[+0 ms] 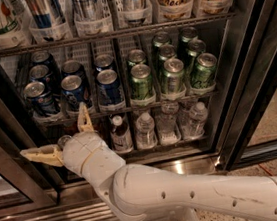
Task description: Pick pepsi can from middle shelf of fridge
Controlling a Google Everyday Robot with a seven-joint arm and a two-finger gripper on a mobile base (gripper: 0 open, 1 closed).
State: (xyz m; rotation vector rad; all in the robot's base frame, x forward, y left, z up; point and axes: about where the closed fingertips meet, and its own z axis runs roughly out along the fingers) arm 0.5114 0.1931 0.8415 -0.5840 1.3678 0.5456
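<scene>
Splayed gripper (pixel 52 130) below pepsi can (pixel 75 92), bottles (pixel 146 129) adj.

green cans (pixel 171 73) stood in three lanes right of centre, silver tops with pull tabs facing up. above them a rack of tall cans (pixel 87 3) sat in clear plastic trays (pixel 93 25) — blue-and-silver ones in the middle, gold-brown ones to the right, a white printed one at far left. below, clear bottles (pixel 146 129) with white caps stood side by side, with a darker bottle (pixel 120 134) just left of them. a small silver can top (pixel 64 141) showed just beside the gripper (pixel 51 129), low at the left before the bottom rack. speckled floor (pixel 274 111) lay at the right — a thin reddish line (pixel 266 170) crossed it.
</scene>
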